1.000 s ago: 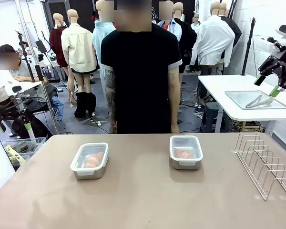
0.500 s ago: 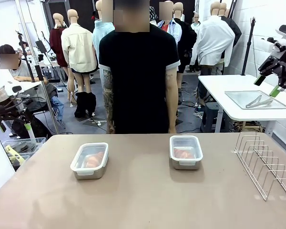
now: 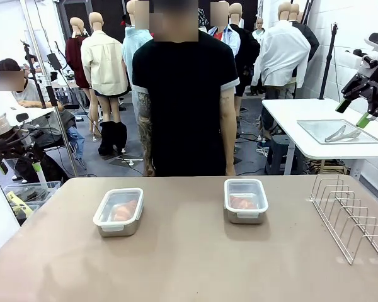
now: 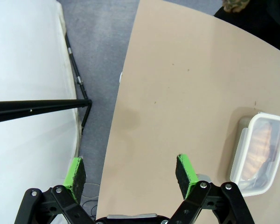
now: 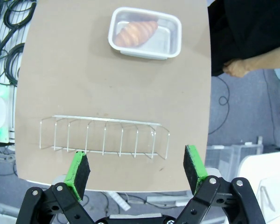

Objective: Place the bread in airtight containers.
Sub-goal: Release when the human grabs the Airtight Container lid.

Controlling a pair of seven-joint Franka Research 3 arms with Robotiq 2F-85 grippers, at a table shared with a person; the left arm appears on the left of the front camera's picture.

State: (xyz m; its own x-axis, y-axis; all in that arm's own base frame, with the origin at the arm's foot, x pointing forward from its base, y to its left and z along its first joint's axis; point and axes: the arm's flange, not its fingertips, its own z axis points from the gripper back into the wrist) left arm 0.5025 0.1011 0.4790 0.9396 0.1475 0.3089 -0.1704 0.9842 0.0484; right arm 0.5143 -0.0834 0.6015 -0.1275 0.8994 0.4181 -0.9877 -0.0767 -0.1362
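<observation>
Fingers on both grippers were spread wide with nothing between them, so the left gripper [image 4: 130, 173] hung over the table's [image 3: 189, 251] edge and the right gripper [image 5: 137, 167] sat up high above the wire rack [image 5: 105, 136]. Both croissants were already in their tins with the clear lids on: the left tin [image 3: 118, 211] held one croissant [image 3: 124, 210], the right tin [image 3: 246, 200] the other croissant [image 3: 242, 202]. A person [image 3: 184, 100] in a black tee stood just behind the far edge.

No readable text, label, brand or number appears on anything here.
</observation>
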